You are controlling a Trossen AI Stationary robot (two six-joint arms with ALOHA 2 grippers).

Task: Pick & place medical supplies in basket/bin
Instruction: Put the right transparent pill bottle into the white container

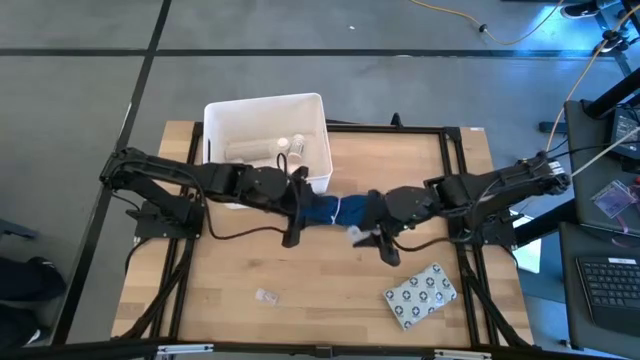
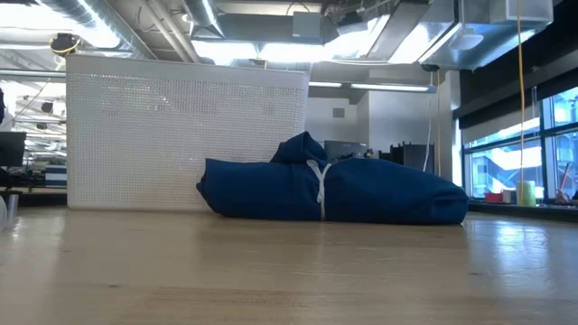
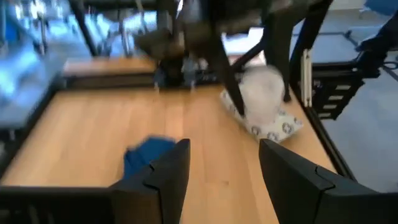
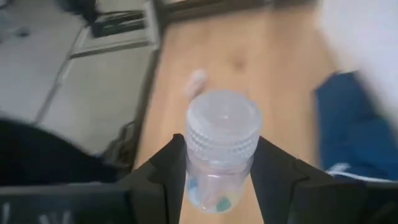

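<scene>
High view: right pincer (image 1: pixel 366 237) pinches one clear vial (image 4: pixel 222 149); left pincer (image 1: pixel 292 222) spread, empty.

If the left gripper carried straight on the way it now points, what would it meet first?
Judging by its wrist view, the open, empty left gripper has bare table ahead, then probably the right arm's gripper with its vial, above the dotted blister pack. Depth is unclear.

dark blue cloth bundle (image 1: pixel 325 210) mid-table on wooden tabletop (image 1: pixel 300 270), tied with a white band, probably a strap. Keyboard (image 1: pixel 610 285) off the table's right edge.
</scene>
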